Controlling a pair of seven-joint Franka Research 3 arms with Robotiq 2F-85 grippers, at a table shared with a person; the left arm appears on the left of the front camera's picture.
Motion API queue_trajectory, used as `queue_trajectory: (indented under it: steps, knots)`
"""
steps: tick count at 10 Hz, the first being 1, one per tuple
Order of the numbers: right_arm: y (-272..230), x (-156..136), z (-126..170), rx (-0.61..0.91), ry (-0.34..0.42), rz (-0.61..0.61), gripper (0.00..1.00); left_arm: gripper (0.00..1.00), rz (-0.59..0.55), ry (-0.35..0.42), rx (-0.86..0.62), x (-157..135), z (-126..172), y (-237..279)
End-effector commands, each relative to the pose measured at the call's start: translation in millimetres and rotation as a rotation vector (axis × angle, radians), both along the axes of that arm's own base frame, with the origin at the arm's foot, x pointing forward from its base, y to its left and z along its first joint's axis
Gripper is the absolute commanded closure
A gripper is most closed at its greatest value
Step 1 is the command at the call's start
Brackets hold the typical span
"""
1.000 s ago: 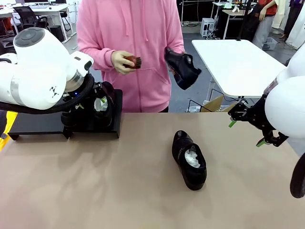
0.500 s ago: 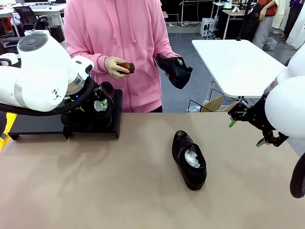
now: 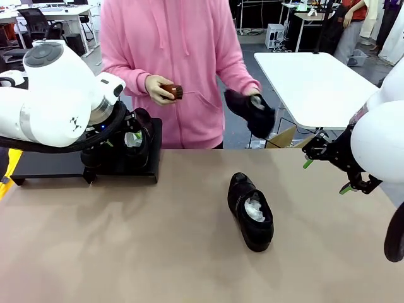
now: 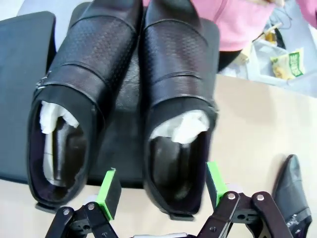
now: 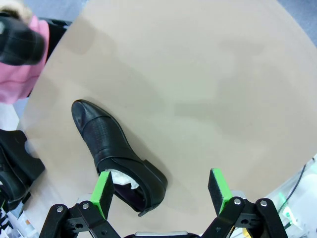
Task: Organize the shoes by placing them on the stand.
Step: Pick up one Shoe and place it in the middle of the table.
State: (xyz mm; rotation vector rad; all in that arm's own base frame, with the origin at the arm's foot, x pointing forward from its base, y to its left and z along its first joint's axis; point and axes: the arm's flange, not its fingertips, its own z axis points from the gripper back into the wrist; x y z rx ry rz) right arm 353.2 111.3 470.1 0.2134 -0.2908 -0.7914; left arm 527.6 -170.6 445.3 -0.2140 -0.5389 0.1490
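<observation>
Where the stand (image 4: 25, 74) sits at the far left of the desk (image 3: 126, 252), two shoes rest on its top close side by side, toes toward the person and heels toward the robot. The first shoe (image 4: 69, 99) and the second shoe (image 4: 178, 109) both show crumpled white paper in their openings.

The left jaws are spread and pinch nothing. They are positioned at the heel end of the second shoe. One green pad (image 4: 110, 193) stands before the gap between the two heels. The other pad (image 4: 214, 184) stands at the second shoe's outer heel edge; whether it touches the leather cannot be told.

The third shoe (image 3: 250, 211) lies upright near the middle of the desk, toe toward the person, with paper in its opening. The right jaws are spread and empty above the desk's right edge, well apart from this shoe in the front view. In the right wrist view, the shoe's heel end lies beside one pad and its toe points away.

The fourth shoe (image 3: 250, 112), blurred, is gripped in one hand (image 3: 257, 101) of the person beyond the far edge. The other hand (image 3: 158, 87) holds a small brown brush (image 3: 173, 92).
</observation>
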Motion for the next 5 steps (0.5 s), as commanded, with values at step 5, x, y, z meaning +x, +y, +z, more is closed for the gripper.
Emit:
queue_trajectory:
  steps: [5]
  knots:
    - [0.0, 0.0, -0.1, 0.0, 0.0, 0.0, 0.0, 0.12, 0.013, 0.045, -0.193, -118.7, 102.0, -26.0]
